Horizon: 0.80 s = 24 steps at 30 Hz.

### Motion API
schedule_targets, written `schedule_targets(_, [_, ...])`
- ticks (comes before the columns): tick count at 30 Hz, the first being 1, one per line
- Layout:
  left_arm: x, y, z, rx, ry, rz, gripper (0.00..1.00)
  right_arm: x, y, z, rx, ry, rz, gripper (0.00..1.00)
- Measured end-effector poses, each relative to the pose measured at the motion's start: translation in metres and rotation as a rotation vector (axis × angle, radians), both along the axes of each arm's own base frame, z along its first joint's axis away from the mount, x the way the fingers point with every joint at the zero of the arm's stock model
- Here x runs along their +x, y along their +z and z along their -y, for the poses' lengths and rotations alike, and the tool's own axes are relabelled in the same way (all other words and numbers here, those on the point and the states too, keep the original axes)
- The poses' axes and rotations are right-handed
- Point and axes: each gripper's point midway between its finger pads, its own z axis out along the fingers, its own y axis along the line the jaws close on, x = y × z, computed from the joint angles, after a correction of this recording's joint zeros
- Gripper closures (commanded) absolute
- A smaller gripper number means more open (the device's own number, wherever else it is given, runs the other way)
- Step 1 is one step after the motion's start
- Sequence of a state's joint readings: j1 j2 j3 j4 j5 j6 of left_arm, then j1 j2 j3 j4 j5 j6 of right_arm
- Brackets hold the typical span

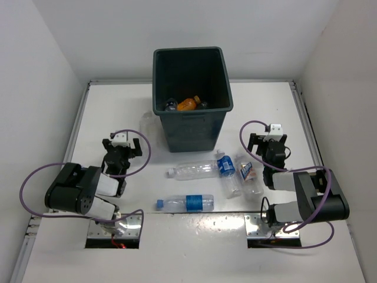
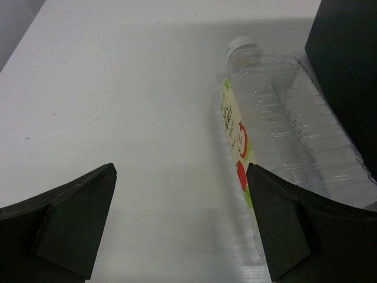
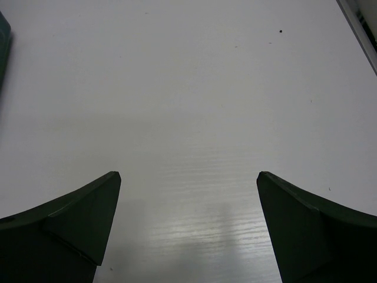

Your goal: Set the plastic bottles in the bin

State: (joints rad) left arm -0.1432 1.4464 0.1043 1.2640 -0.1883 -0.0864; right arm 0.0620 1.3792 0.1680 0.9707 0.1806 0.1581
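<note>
- The bin is set upright at the far middle of the table.
- Inside it an orange bottle is seen among a few dark items that cannot be made out.
- An unlabelled bottle with a white cap is laid crosswise on the table just in front of the bin.
- A blue-labelled bottle is laid crosswise nearer the arm bases, between the two arms.
- A second blue-labelled bottle and a white-blue bottle are laid side by side, right of the unlabelled one and near the right arm.
- A fifth bottle, clear with a white cap and a green-and-red label, is laid close against the bin's left wall. It is found just ahead of the left claw, toward that claw's right finger.
- The left claw is held with its fingers spread wide and nothing between them, only bare table.
- The right claw is likewise spread wide and empty, over bare table to the right of the bin.
</note>
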Motion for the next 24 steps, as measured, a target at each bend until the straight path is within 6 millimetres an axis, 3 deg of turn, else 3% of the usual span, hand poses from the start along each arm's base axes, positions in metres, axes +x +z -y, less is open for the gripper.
schedule_targets(7, [0.001, 0.006, -0.008, -0.017, 0.054, -0.014, 0.00, 0.000, 0.000, 0.000, 0.000, 0.000, 0.000, 0.00])
schedule_targets(14, [0.037, 0.097, -0.028, -0.008, 0.145, 0.089, 0.00, 0.000, 0.000, 0.000, 0.000, 0.000, 0.000, 0.00])
schedule_targets(19, [0.056, 0.147, -0.050, -0.074, 0.310, 0.066, 0.00, 0.000, 0.000, 0.000, 0.000, 0.001, 0.000, 0.00])
schedule_targets(21, [0.060, 0.159, -0.055, -0.132, 0.309, 0.072, 0.00, 0.000, 0.000, 0.000, 0.000, 0.000, 0.000, 0.00])
schedule_targets(24, [0.063, 0.149, -0.051, -0.198, 0.267, 0.046, 0.00, 0.000, 0.000, 0.000, 0.000, 0.000, 0.000, 0.00])
